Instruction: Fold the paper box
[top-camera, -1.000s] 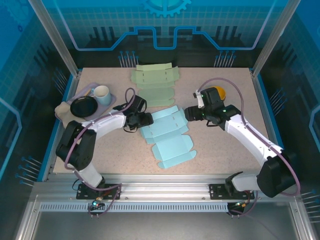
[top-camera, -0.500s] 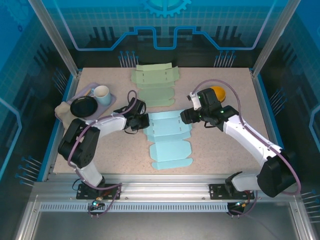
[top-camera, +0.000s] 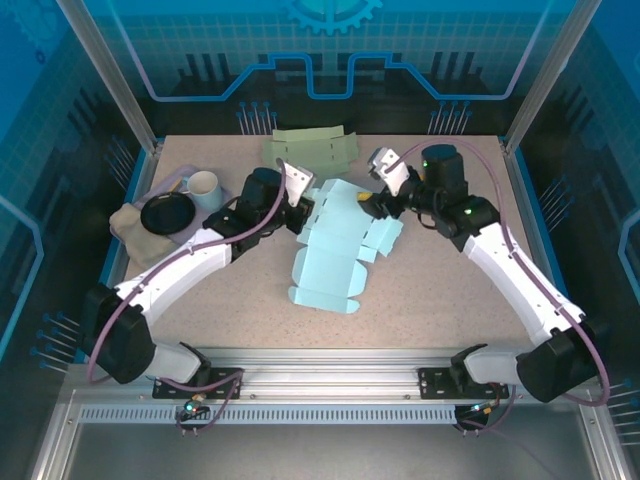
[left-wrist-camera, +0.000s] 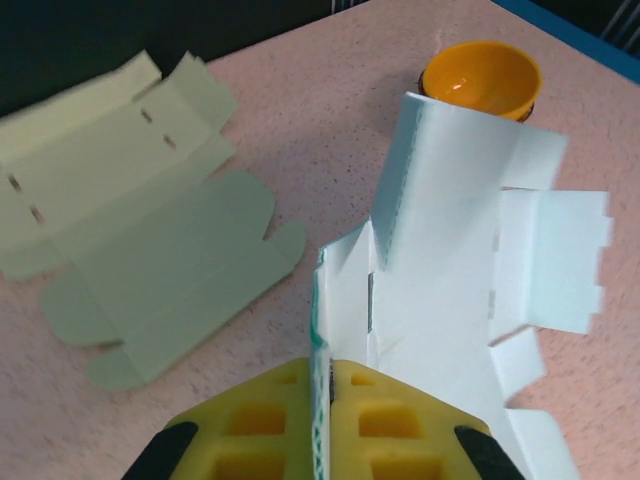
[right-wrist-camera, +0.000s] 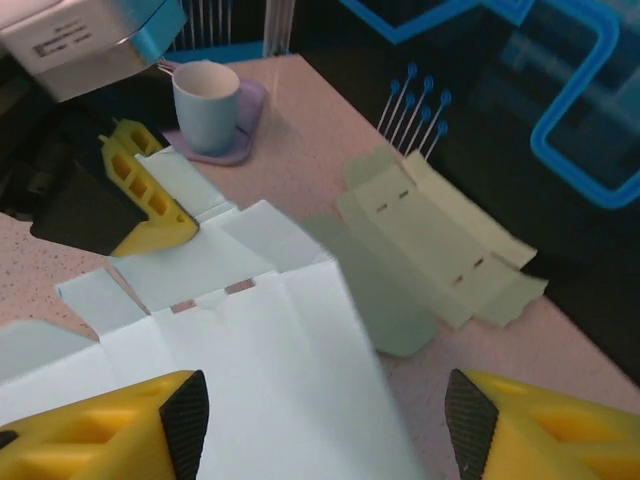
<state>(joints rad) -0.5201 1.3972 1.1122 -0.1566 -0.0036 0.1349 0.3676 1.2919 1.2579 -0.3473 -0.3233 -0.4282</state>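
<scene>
1. Light blue paper box (top-camera: 335, 250), an unfolded die-cut sheet, sits mid worktop (top-camera: 450, 290) between the two grippers. Its near end rests flat on the surface. Its far end is lifted and bent upward.
2. Left gripper (left-wrist-camera: 322, 405) is at the sheet's left far edge. In the left wrist view, the yellow pads (left-wrist-camera: 265, 440) are pressed together, with the thin edge of the blue sheet pinched between them. The sheet stands on edge where it is clamped. One long panel rises away from the gripper, and side flaps fan out to the right.
3. Right gripper (right-wrist-camera: 320, 430) is at the sheet's right far corner. In the right wrist view, its fingers stand well apart, and a broad blue panel runs through the gap between them. I cannot tell whether either finger touches the paper. No grip is visible.
4. A second sheet, the green box blank (top-camera: 310, 150), lies flat at the far edge of the worktop. It is beyond the blue one and apart from it.
5. Orange bowl (left-wrist-camera: 480, 78) sits upright beyond the lifted panel, with its inside facing up. I cannot make out any contents.
6. Lilac tray (top-camera: 225, 205) at the left edge carries a pale mug (top-camera: 203, 187), upright, and a black dish (top-camera: 165, 213) just beside it. A beige cloth (top-camera: 125, 222) lies against the tray's left side.
</scene>
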